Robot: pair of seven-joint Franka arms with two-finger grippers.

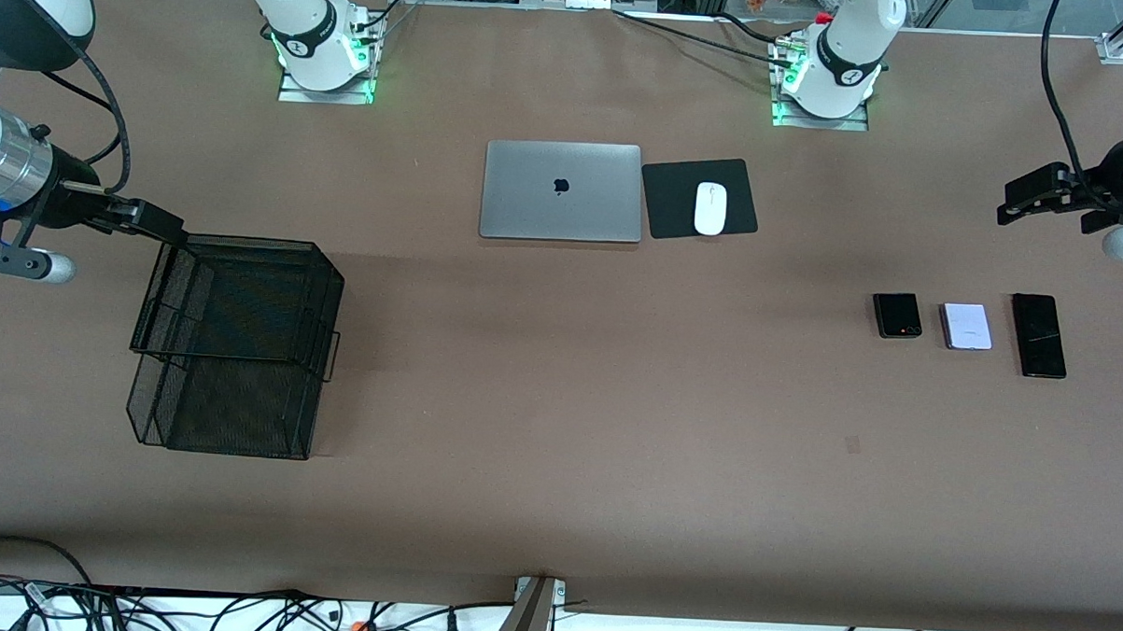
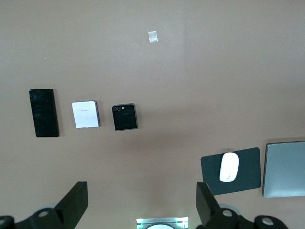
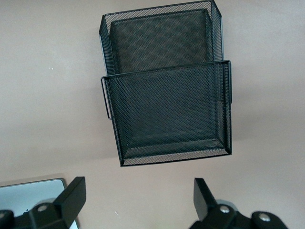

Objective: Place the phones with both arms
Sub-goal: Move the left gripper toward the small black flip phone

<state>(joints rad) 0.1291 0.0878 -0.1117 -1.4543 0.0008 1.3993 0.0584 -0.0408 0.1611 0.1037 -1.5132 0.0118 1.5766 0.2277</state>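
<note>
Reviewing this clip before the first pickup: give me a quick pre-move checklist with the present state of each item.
1. Left gripper open and empty, up over the table's left-arm end: ok.
2. Right gripper open and empty, up by the mesh tray: ok.
3. Small black phone, white phone and long black phone lie flat in a row, apart from each other: ok.
4. Tray's upper and lower tiers hold nothing: ok.
5. Laptop and mouse lie apart from the phones: ok.

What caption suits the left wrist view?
Open left gripper hangs over bare table near three phones lying in a row.
</note>
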